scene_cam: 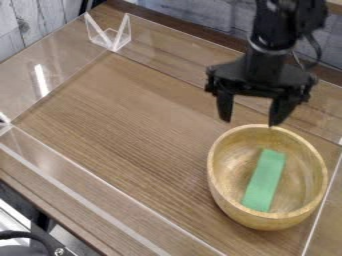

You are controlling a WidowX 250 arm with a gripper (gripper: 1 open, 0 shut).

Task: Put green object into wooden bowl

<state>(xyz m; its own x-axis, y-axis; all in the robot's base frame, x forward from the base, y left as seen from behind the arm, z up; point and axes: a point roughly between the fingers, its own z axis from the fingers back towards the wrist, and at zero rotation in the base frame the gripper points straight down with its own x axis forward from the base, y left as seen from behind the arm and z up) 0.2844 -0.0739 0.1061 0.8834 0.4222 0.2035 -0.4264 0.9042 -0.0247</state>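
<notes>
The green object (269, 179), a flat bright-green bar, lies inside the wooden bowl (225, 150), tilted a little against the bowl's slope. The bowl stands at the right front of the table. My black gripper (253, 108) hangs just behind and above the bowl's far rim, pointing down. Its fingers (226, 104) are spread wide with nothing between them.
A low clear plastic wall (54, 175) runs around the wooden tabletop (120, 120). A clear bracket (110, 35) stands at the back left corner. The table's right edge lies close beside the bowl.
</notes>
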